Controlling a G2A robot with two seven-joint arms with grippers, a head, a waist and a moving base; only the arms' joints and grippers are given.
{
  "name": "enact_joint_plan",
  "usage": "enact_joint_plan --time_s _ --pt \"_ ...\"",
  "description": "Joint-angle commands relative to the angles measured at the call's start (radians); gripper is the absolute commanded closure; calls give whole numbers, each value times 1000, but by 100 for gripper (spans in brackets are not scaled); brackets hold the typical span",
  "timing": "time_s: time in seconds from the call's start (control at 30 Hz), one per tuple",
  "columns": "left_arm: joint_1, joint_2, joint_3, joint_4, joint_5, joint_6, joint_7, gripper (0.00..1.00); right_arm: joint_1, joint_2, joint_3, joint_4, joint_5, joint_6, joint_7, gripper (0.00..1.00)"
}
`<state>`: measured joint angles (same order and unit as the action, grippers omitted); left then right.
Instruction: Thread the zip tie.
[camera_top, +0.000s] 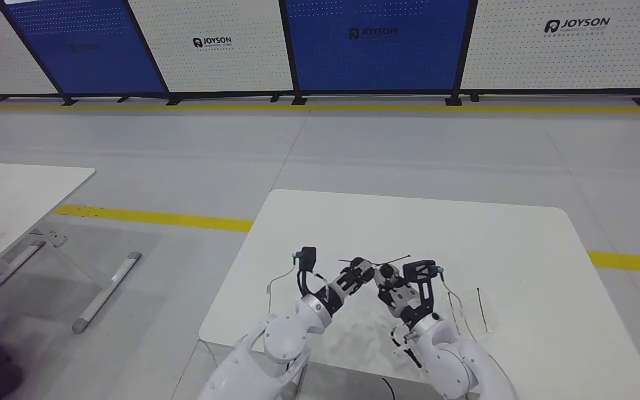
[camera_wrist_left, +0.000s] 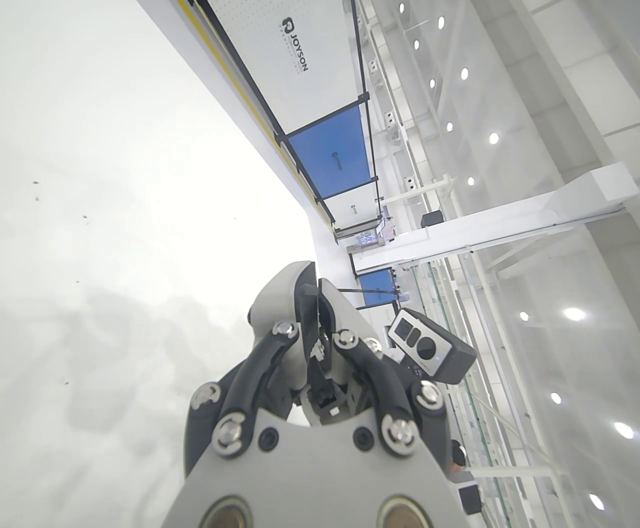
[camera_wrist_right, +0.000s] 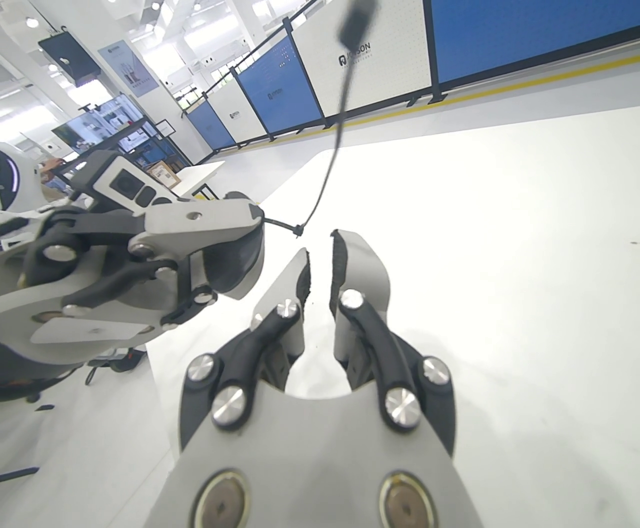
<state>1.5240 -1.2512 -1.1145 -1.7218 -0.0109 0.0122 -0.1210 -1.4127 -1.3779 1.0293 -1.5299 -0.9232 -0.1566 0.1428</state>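
Note:
A thin black zip tie (camera_wrist_right: 325, 170) is held above the white table (camera_top: 500, 240). My left gripper (camera_wrist_right: 257, 227) is shut on one end of it. From that grip a short piece runs to a small knob (camera_wrist_right: 298, 231), and the strap rises from there toward the camera. My right gripper (camera_wrist_right: 320, 242) sits just below the knob. Its fingers (camera_wrist_right: 345, 260) are a little apart with nothing between them. In the left wrist view the left gripper (camera_wrist_left: 316, 287) pinches a black strip. In the top view both grippers (camera_top: 372, 276) meet over the middle of the table.
A second black zip tie (camera_top: 482, 307) lies flat on the table to the right of the arms. The table's front edge runs close under both arms. Another white table (camera_top: 40, 185) stands on the far left across the floor.

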Motion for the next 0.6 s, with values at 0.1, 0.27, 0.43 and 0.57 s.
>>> enact_joint_plan --time_s 0.1,0.27,0.43,0.57 --pt "-2 0 2 2 1 2 0 100 -1 1 0 -2 -1 1 -1 84" --pt "-5 0 7 6 6 7 -2 100 -1 1 1 -6 0 0 0 81" --pt "-8 0 10 8 7 10 -1 100 -2 3 2 -10 -3 -4 5 78" --pt "-11 0 13 9 11 11 -2 100 -2 3 2 -14 -1 -3 6 77"
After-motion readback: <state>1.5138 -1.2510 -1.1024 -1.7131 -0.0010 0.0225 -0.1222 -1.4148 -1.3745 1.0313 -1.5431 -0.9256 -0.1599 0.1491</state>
